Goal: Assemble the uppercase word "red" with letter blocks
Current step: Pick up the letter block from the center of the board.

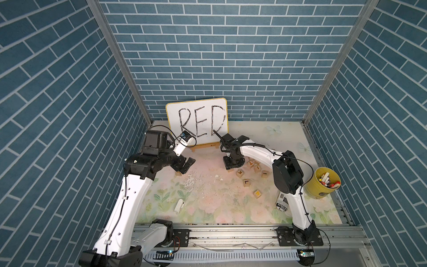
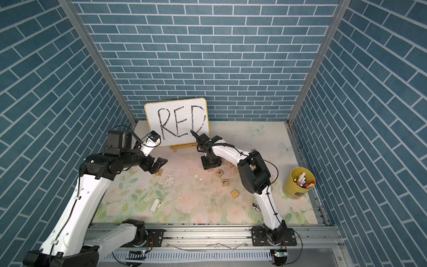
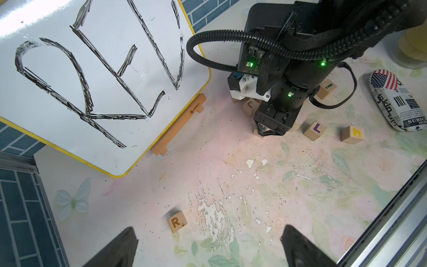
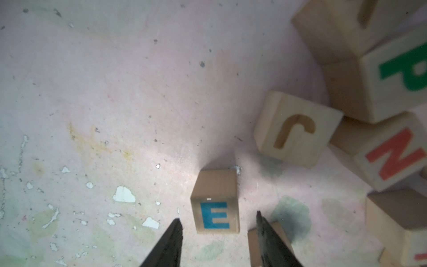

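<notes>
You're on E: your right hand (image 4: 218, 216) straddles the blue E block (image 4: 216, 203), fingers apart, on the counter (image 4: 115, 92) beside the spare blocks (image 4: 298, 129). Next, clamp it and set it right of the R block (image 3: 176, 222) (left hand (image 3: 208, 227) gapes, empty, nearby).

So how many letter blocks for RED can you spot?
2: the R block by the open left claw, the E block within the right claw. D may be hidden.

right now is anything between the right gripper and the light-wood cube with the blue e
Nothing visible: the right gripper, jaws open, straddles the light-wood cube with the blue E, and both gaps are clear. Another wooden cube lies just outside the jaws.
</notes>
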`<action>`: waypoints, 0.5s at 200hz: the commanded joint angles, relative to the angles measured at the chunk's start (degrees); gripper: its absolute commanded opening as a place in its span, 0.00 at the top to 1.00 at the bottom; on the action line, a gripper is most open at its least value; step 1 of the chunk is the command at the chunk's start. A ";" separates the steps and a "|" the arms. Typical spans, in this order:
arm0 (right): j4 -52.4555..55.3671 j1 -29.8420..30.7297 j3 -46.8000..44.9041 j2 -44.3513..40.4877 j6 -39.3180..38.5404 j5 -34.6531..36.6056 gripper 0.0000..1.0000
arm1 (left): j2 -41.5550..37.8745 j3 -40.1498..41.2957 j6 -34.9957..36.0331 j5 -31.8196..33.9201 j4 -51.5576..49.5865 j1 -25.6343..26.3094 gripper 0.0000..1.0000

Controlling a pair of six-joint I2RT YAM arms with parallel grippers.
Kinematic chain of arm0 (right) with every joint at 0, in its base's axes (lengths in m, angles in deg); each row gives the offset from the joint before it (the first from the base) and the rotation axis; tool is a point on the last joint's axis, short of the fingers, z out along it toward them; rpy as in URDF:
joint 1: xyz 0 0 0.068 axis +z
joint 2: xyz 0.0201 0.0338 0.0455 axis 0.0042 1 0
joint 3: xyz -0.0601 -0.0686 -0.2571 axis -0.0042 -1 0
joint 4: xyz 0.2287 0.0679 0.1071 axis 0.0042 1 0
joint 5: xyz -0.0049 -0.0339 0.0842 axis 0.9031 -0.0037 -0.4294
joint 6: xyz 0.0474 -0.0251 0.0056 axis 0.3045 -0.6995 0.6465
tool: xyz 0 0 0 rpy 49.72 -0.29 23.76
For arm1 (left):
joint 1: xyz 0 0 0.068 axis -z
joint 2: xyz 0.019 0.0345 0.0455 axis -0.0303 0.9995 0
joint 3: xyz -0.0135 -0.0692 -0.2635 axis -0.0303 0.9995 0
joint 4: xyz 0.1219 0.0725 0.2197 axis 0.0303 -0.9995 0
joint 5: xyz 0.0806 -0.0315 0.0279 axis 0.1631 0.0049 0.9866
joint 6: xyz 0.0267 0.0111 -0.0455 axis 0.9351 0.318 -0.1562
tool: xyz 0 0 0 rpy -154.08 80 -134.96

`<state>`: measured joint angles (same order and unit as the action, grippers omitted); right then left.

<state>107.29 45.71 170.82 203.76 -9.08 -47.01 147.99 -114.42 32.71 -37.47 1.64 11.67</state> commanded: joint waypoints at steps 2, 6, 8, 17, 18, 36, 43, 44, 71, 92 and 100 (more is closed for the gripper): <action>3.57 0.45 1.72 2.67 -2.16 1.85 0.49 | -0.49 0.95 -0.78 -0.73 -0.45 -0.61 0.01; 3.77 0.46 1.84 2.86 -2.23 2.00 0.50 | -0.57 1.04 -0.78 -0.66 -0.47 -0.68 0.01; 3.82 0.55 1.86 2.92 -2.24 2.06 0.50 | -0.68 1.11 -0.78 -0.57 -0.48 -0.70 0.01; 3.74 0.58 1.88 3.12 -2.43 2.24 0.52 | -0.99 1.30 -0.78 -0.40 -0.39 -0.79 0.01; 3.79 0.63 1.87 3.13 -2.43 2.30 0.52 | -1.00 1.35 -0.78 -0.42 -0.39 -0.84 0.01; 4.09 0.67 2.20 3.57 -2.63 3.15 0.56 | -1.54 1.72 -0.85 -0.29 -0.30 -1.22 0.01; 4.16 0.67 2.30 3.71 -2.68 3.41 0.58 | -1.68 1.96 -0.95 -0.40 -0.34 -1.32 0.01; 4.17 0.63 2.35 3.73 -2.73 3.46 0.59 | -1.65 1.99 -0.95 -0.42 -0.36 -1.32 0.01; 4.80 0.76 3.43 4.63 -2.95 3.49 0.65 | -2.27 3.12 -1.47 -0.28 -0.31 -1.58 0.01; 5.37 0.93 4.38 5.26 -3.17 3.69 0.68 | -3.18 4.16 -1.40 -0.24 -0.12 -1.80 0.00; 5.71 1.04 4.85 5.46 -3.22 3.77 0.68 | -3.42 4.29 -1.24 -0.16 -0.25 -1.85 0.01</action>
<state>109.83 46.13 173.57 207.45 -11.07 -44.52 145.76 -111.18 31.75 -37.45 1.64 10.36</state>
